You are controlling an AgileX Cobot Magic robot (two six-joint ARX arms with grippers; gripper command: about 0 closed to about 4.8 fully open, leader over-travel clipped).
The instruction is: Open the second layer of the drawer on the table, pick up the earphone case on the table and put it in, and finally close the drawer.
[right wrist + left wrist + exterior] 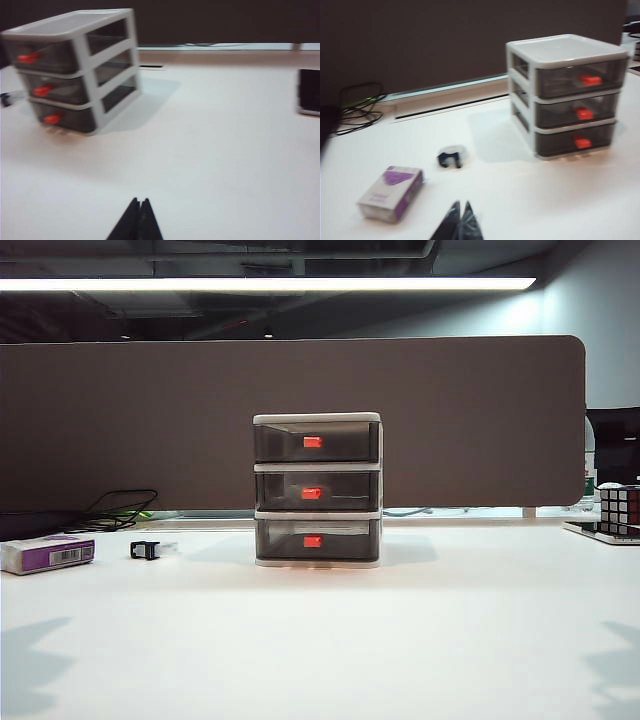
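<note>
Hands (460, 220) (140, 220) closed, above table (450, 640), apart from drawer (317, 490).

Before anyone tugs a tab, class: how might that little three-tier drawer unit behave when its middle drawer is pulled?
The drawer looks thin plastic, so probably light. It stands free on the table, so it may slide or tip forward. The second layer has only a small tab, perhaps slippery. Left gripper and right gripper are shut, away from it.

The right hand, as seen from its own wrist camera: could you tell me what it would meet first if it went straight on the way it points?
Shut, the right hand points over bare table; the drawer unit sits off to one side, so its way looks free, though depth is unclear.
</note>
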